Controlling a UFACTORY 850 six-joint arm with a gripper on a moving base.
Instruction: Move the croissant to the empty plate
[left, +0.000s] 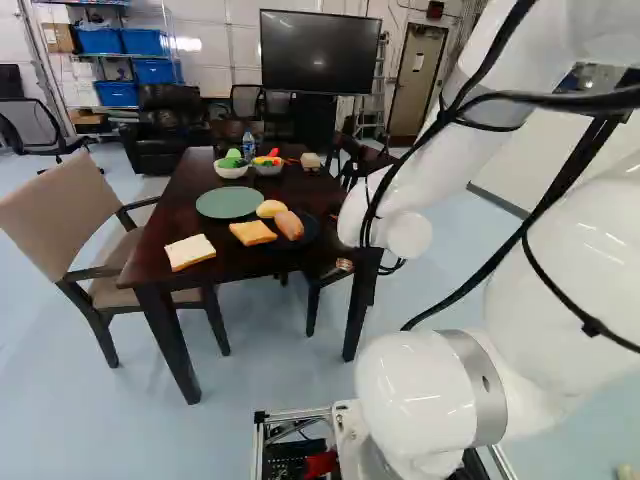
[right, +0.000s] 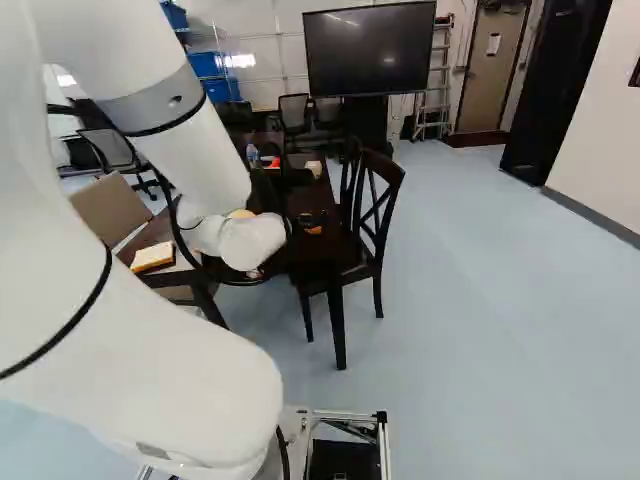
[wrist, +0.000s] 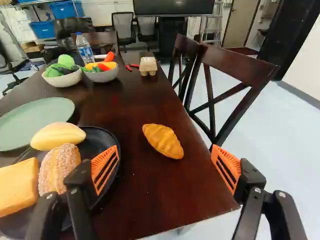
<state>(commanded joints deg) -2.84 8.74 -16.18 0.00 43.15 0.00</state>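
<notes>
Black two-fingered gripper with orange pads (wrist: 165, 159) stood spread before the golden-brown, ridged croissant (wrist: 163, 141).

You had nothing clamped; the croissant lay ahead of the parted fingers, near the right edge of the dark wooden table (wrist: 150, 195), towards its near corner. Your step looked to be the approach: the next move called for lowering around the croissant and closing gently, then lifting it clear of the loaded black plate (wrist: 95, 136) towards the empty round green plate (wrist: 37, 120) nearer the left edge.
</notes>
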